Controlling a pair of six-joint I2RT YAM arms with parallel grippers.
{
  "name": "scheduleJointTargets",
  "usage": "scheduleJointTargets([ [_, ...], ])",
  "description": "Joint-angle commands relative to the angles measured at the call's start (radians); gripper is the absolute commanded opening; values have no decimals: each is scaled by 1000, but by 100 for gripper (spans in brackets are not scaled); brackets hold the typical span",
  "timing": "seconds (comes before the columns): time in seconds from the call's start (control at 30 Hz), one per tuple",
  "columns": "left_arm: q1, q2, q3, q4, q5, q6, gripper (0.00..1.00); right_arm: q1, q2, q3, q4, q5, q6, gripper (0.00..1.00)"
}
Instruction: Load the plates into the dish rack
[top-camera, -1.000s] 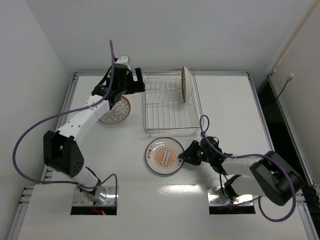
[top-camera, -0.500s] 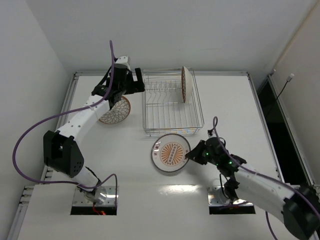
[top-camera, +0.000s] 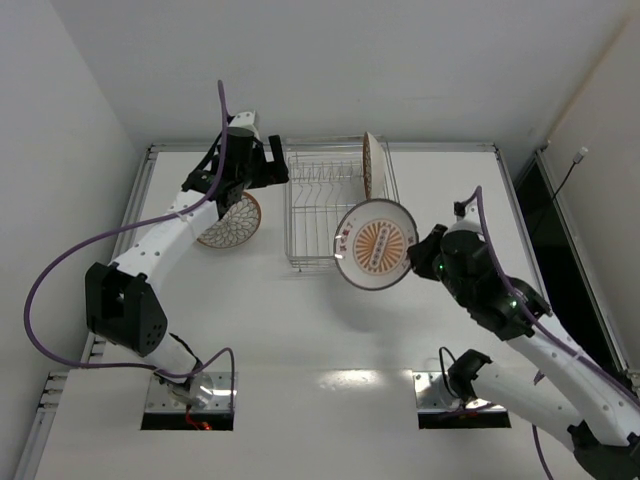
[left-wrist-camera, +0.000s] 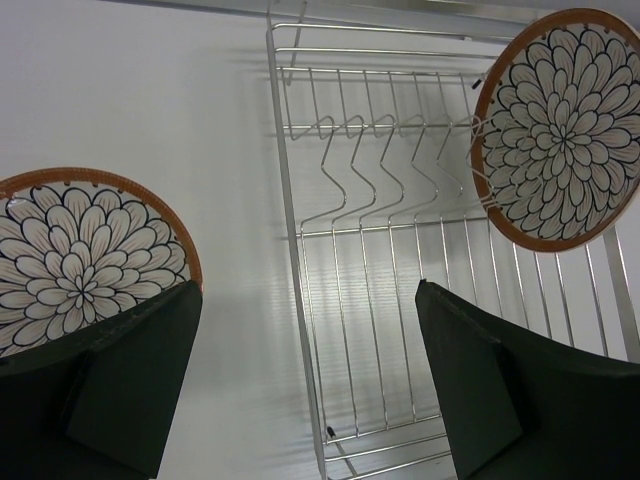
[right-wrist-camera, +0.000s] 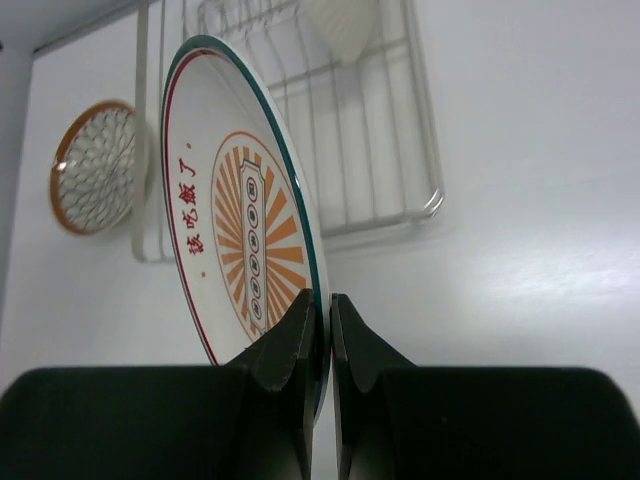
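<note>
Right gripper (right-wrist-camera: 322, 302): both fingers pressed together on the rim of the sunburst plate (top-camera: 377, 244), a thin edge pinch.
Sunburst plate: in the air, tipped only partly, face up, over the near side of the rack (top-camera: 312, 215).
Slip risk: the grip takes only a small bite of glazed rim, so I judge the plate could swing or slide out if the wrist turns fast.
Snag risk: the low edge may catch the near wall of the rack if it goes forward before it is high enough.
Slot risk: if the plate comes down slanted across the tines (left-wrist-camera: 380, 150), it would lie over them and not stand.
Knock risk: the standing brown plate (left-wrist-camera: 560, 125) is on edge at the far right of the rack; a slot too close to it could tip or chip it.
Flat brown plate (top-camera: 232, 222): face up on the table (top-camera: 450, 190), just left of the rack, not yet loaded.
Left gripper (left-wrist-camera: 308, 290): fingers wide apart, holding nothing, hanging above the flat brown plate and the left side of the rack.
In the way: that left arm sits near the far left corner, so the left slots look crowded; the middle tines are free.
</note>
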Motion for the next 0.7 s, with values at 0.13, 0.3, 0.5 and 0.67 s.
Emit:
scheduleJointTargets([
  [0.13,9,-48,42,24,-7,3,87,19,275,368,33,401,-235,0],
  [0.3,9,-48,42,24,-16,12,87,48,530,579,73,603,-336,0],
  [0.5,9,-48,42,24,-16,12,87,68,791,762,220,751,-545,0],
  [0.67,9,-48,42,24,-16,12,87,89,949,857,387,812,-756,0],
])
